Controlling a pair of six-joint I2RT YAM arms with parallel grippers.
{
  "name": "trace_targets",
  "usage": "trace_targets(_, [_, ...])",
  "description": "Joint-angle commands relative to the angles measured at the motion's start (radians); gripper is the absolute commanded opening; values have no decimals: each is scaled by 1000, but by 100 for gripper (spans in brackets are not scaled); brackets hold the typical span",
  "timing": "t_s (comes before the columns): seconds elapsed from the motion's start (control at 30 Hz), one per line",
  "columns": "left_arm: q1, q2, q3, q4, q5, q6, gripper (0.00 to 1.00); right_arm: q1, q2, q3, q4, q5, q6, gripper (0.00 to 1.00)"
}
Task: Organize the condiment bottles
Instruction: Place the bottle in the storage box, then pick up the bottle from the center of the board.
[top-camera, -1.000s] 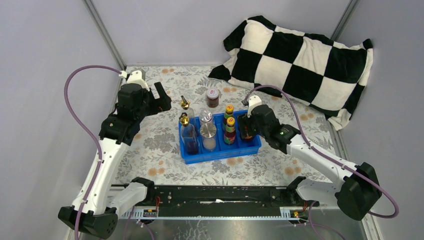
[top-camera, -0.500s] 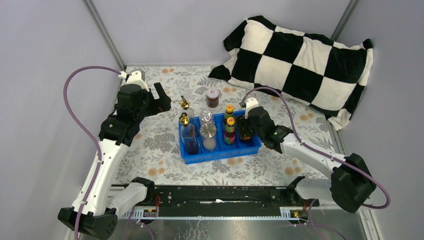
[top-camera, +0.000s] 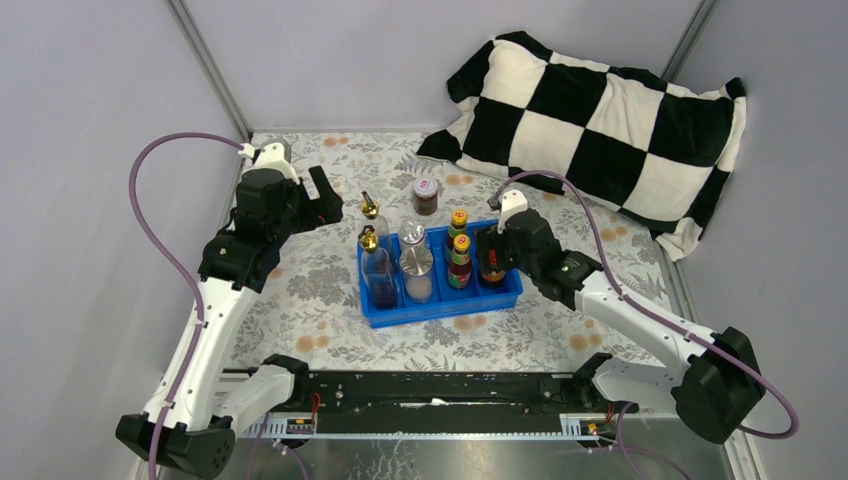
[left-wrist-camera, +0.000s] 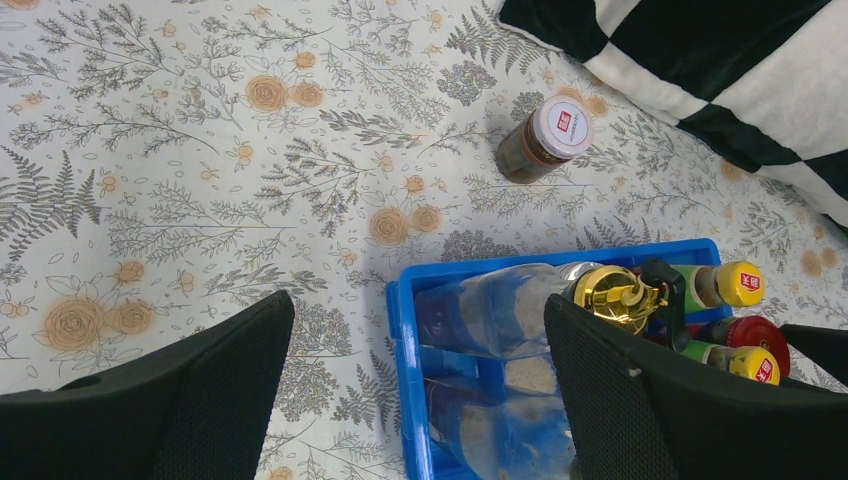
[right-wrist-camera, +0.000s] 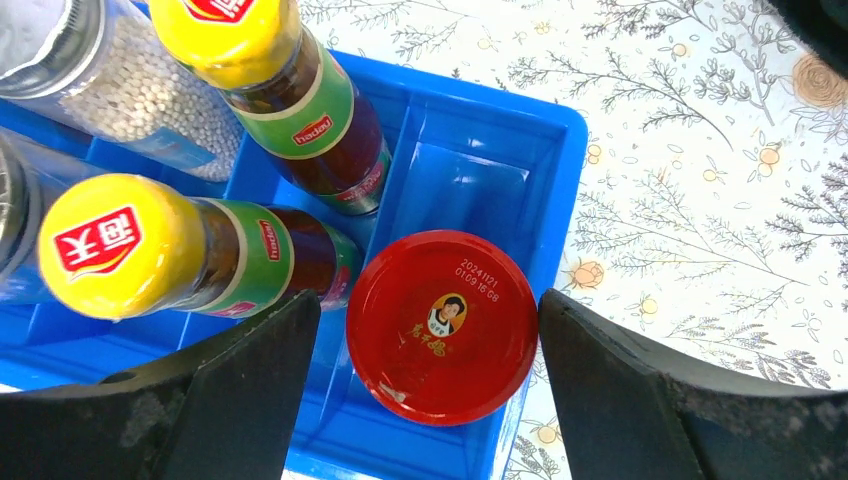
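A blue tray (top-camera: 440, 312) holds two clear gold-spouted bottles (top-camera: 372, 212) (top-camera: 377, 268) at its left. Beside them stand two silver-lidded shakers (top-camera: 416, 264) and two dark yellow-capped sauce bottles (top-camera: 459, 248). A red-lidded jar (right-wrist-camera: 442, 327) stands in the tray's right end compartment (right-wrist-camera: 560, 130). My right gripper (right-wrist-camera: 430, 320) is open, one jaw on each side of that lid with a gap on the left. A small dark jar with a pale lid (top-camera: 426, 195) stands on the table behind the tray. My left gripper (top-camera: 325, 205) is open and empty, above the tray's left rim (left-wrist-camera: 405, 350).
A black and white checked pillow (top-camera: 600, 110) lies at the back right, close behind the loose jar (left-wrist-camera: 545, 145). The floral cloth (top-camera: 300, 290) covers the table. Grey walls close in at the left and back.
The right arm leaned a little left half a second ago and has come back, still over the red-lidded jar. The left arm has not moved.
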Motion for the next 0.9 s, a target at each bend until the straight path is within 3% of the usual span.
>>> trace_targets(0.0, [-7,3,-2,12,3,-5,99,0,-46,55,-29,0,18,87])
trace_targets(0.17, [-12,4,-7,12,-11,-2,99,0,-104,140,-142,32,70,87])
trace_targets(0.3, [-13,9,-18,19,-19,-5,99,0,-37,344,-219,63,54,89])
trace_targets(0.43, [-15,3,-22,22,-14,-10,99,-12,160,660,-304,105,-27,93])
trace_targets(0.7, [-15,-1,6,8,-33,7,99,-120,630,1335,-473,-100,-58,95])
trace_targets(0.87, [-13,48,40,-21,-58,18,99,-166,845,1512,-477,-213,-99,94])
